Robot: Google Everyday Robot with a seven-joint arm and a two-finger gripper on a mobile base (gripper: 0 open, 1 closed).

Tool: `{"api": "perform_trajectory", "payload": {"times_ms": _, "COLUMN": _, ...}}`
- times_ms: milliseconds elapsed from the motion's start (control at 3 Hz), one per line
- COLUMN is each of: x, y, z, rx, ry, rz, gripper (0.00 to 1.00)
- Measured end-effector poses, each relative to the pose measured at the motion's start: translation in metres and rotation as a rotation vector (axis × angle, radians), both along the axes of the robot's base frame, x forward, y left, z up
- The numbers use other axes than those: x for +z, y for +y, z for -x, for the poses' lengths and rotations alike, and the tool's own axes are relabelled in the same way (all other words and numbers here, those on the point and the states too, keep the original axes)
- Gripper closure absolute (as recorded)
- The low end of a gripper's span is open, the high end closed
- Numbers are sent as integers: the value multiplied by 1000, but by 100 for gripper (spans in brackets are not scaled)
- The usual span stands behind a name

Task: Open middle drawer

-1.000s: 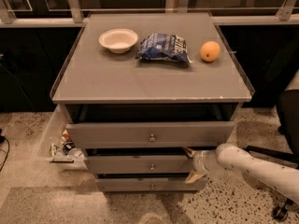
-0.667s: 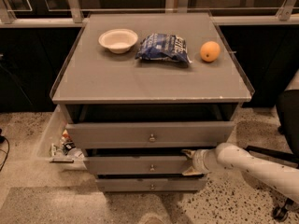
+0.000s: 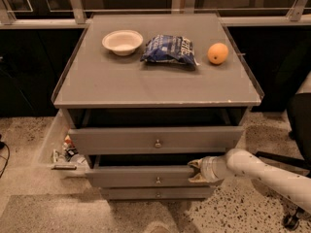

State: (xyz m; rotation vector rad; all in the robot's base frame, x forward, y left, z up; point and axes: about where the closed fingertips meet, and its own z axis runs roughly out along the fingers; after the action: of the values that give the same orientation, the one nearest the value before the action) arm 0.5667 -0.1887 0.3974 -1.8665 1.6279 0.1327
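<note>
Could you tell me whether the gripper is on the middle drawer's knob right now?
No, the gripper sits at the right end of the middle drawer front, well apart from its central knob.

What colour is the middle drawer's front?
Plain grey middle drawer front, per the camera view; gripper at its right end.

Dim, warm light from above; tabletop [image 3: 146,84] lit, deep shadow beneath it; gripper [image 3: 196,171] half-shaded at the middle drawer [image 3: 126,176] front's right end.

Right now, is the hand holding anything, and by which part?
The hand is on the middle drawer, at the front's top edge right of the knob; whether it actually grips there cannot be told.
</note>
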Motion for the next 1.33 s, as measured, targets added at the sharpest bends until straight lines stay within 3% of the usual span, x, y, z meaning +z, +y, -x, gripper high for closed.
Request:
{"api": "perform_trajectory", "payload": {"times_ms": 333, "x": 0, "y": 0, "z": 0, "rx": 0, "ry": 0, "rz": 0, "gripper": 86}}
{"api": "perform_trajectory", "payload": {"times_ms": 1000, "x": 0, "y": -1, "z": -1, "rx": -1, "ry": 10, "rz": -6, "gripper": 39}}
{"api": "perform_trajectory", "payload": {"times_ms": 1333, "x": -9, "y": -10, "z": 9, "rx": -6, "ry": 55, "rz": -23, "gripper": 42}}
